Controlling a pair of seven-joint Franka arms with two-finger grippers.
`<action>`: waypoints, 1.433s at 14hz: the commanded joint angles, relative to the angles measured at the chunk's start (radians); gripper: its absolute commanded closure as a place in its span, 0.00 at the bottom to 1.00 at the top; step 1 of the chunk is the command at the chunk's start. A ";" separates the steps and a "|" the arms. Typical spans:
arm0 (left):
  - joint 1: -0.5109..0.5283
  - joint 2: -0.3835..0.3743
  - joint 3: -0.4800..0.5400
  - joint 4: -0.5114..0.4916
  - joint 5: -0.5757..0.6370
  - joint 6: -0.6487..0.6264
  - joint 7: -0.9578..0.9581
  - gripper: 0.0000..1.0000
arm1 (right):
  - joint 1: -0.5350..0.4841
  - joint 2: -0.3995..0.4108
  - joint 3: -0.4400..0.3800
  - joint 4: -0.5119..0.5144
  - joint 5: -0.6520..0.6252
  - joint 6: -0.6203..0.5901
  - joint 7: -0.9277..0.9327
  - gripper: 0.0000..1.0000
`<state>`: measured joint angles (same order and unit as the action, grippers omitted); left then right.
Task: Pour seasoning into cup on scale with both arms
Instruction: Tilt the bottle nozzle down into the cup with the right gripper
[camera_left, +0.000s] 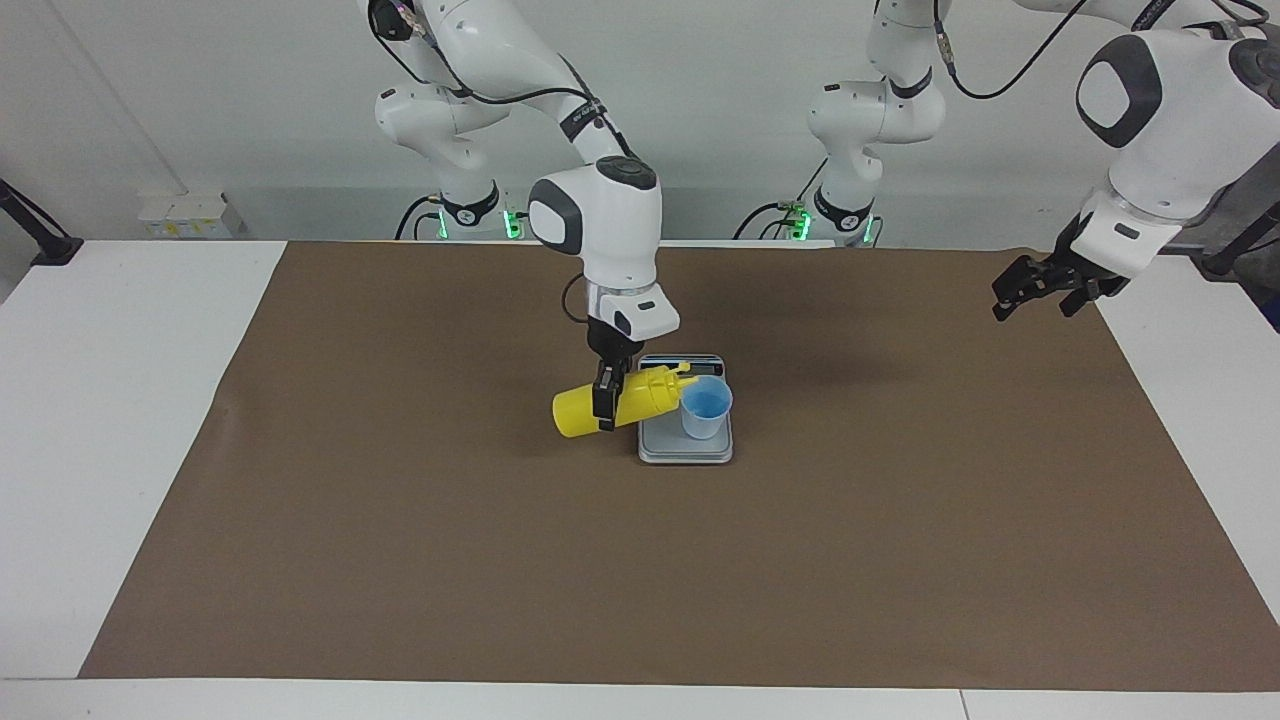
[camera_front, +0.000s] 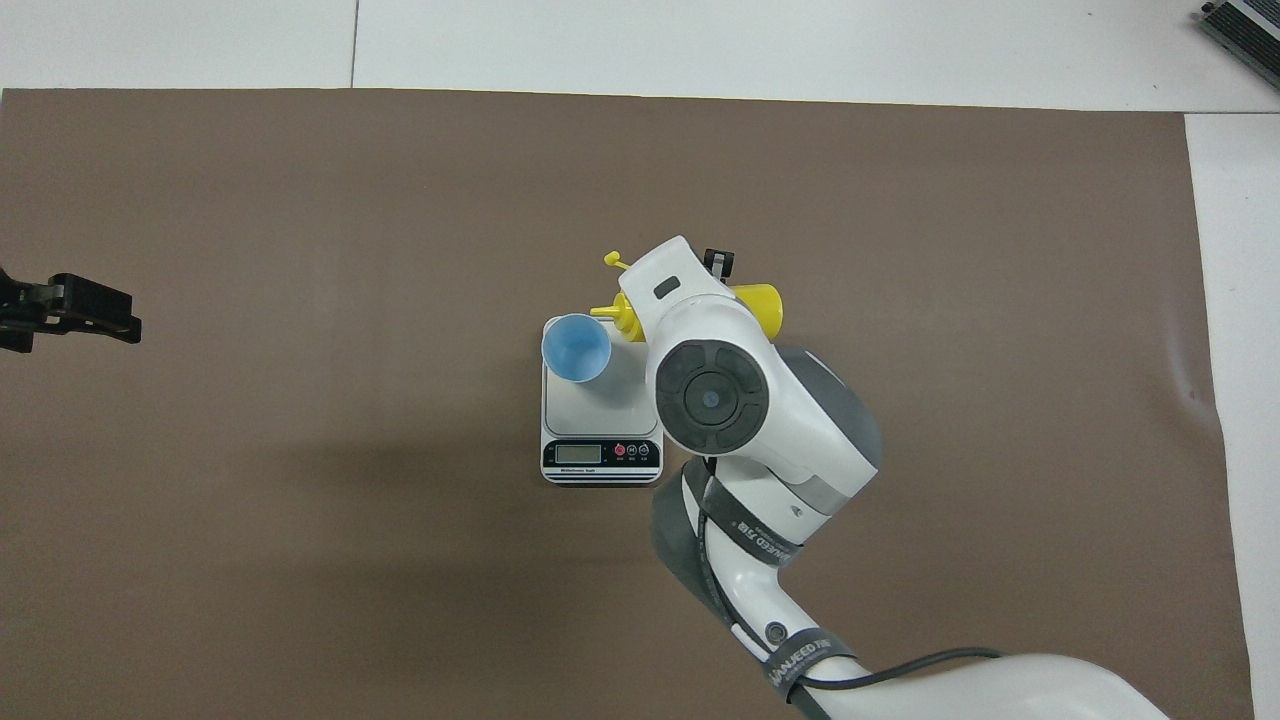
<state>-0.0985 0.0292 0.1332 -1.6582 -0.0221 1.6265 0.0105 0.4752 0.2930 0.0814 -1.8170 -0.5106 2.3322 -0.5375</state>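
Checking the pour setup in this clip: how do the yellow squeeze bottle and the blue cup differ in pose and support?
The yellow squeeze bottle lies tipped nearly on its side in the air, clamped by the right claw; the blue cup stands upright and untouched on the scale. The bottle is longer than the cup. The bottle's nozzle points at the cup's rim.

Glossy yellow plastic bottle (camera_left: 600, 407); matt brown mat (camera_left: 400, 520) (paper-like).

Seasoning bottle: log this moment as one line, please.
right end effector: shut on seasoning bottle | bottle: tipped, nozzle at cup rim | cup: on scale | left end effector: open, waiting
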 joint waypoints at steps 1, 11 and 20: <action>-0.001 -0.025 0.003 -0.028 0.001 0.018 0.002 0.00 | 0.029 0.009 0.004 0.018 -0.190 -0.054 0.048 0.57; -0.001 -0.025 0.003 -0.028 0.002 0.019 0.002 0.00 | 0.122 0.020 0.004 -0.034 -0.682 -0.165 0.299 0.57; -0.001 -0.025 0.003 -0.028 0.002 0.018 0.002 0.00 | 0.164 0.012 0.004 -0.097 -0.896 -0.229 0.453 0.60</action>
<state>-0.0985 0.0292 0.1332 -1.6582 -0.0221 1.6266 0.0104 0.6397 0.3257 0.0819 -1.8920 -1.3595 2.1193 -0.1167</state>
